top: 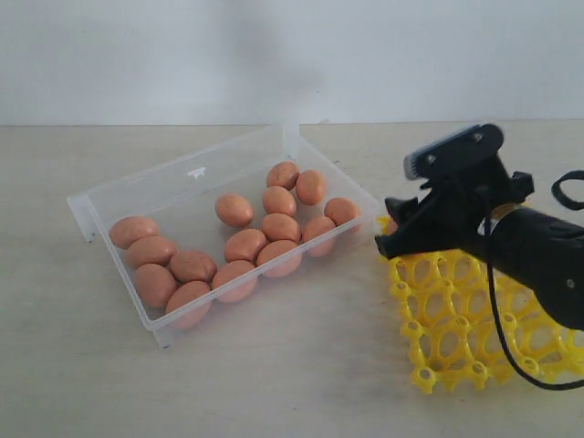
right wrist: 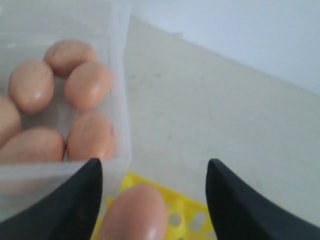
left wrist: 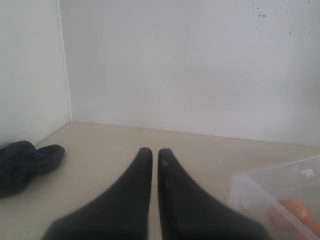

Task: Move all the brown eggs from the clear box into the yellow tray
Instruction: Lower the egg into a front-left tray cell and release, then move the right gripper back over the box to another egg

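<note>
Eggs take up the left half of the scene: more than a dozen brown eggs (top: 245,245) lie loose in the clear box (top: 182,187), which sits askew on the pale table (top: 292,374). Most cluster toward the box's near and right sides, many of them touching. Just right of the box lies the yellow tray (top: 456,338), with its far left corner close to the box's right end. The right gripper (top: 385,228) hangs over that corner with its jaws wide apart. In the right wrist view a single egg (right wrist: 135,212) shows between them over the yellow lattice (close beside one finger, clear of the other) and is not clamped. I cannot tell whether it sits down in a cup, and in the exterior view the gripper hides it. The left gripper (left wrist: 152,152) shows only in its own camera. Its jaws are together but for a thin slit and grip nothing, and a dark cloth (left wrist: 25,167) lies on the table nearby.
</note>
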### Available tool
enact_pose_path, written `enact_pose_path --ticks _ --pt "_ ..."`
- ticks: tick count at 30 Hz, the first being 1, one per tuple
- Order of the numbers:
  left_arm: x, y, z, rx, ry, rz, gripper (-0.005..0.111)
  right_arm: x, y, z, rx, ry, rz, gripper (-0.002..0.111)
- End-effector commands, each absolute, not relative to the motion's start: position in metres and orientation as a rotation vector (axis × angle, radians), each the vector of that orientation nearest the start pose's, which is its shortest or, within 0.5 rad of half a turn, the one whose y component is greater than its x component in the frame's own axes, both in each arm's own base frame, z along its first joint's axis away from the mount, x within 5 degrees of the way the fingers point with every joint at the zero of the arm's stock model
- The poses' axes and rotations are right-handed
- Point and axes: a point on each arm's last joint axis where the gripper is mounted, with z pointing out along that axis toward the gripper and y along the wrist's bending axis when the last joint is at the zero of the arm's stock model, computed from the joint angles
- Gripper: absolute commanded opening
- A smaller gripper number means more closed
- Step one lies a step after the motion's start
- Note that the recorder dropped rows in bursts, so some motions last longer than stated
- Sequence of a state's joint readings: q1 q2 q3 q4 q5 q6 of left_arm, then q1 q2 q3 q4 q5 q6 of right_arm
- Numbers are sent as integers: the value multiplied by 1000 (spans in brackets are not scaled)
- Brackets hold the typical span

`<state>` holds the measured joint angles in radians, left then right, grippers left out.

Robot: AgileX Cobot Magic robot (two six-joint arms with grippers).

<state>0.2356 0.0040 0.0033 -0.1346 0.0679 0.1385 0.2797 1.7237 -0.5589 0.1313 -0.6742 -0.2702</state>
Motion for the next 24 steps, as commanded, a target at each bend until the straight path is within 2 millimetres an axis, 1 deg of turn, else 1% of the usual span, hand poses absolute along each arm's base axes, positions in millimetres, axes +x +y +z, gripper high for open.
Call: enact_pose_path --ticks 1,2,4,6,9,11,14,15,17,19,20,23,24 --pt "55 12 208 -170 1530 186 4 286 56 208 -30 1752 -14 54" --pt "55 12 208 -170 1530 186 4 283 50 221 55 1699 -20 54" --pt "55 12 208 -170 1530 186 4 279 45 233 84 1658 -34 52" --pt "55 12 208 -170 1530 186 4 277 46 234 53 1672 -44 48" --pt "55 12 208 -170 1530 186 4 275 49 230 21 1746 -14 37" --pt "55 12 208 -170 1530 186 4 272 55 232 -58 1770 6 25" --pt "55 13 209 -170 1527 187 4 264 70 234 -240 1800 58 1" --pt "55 13 209 -170 1527 187 4 261 78 233 -321 1818 88 0" --pt "55 13 209 -170 1527 187 4 257 91 232 -410 1841 137 0" --pt "55 13 209 -170 1527 187 4 260 107 235 -464 1870 202 0" --pt "55 13 209 -170 1527 187 4 264 114 240 -466 1876 231 0" --pt "55 13 209 -170 1527 187 4 289 133 258 -426 1965 283 0" --pt "55 13 209 -170 1527 187 4 302 138 263 -430 2020 272 0"
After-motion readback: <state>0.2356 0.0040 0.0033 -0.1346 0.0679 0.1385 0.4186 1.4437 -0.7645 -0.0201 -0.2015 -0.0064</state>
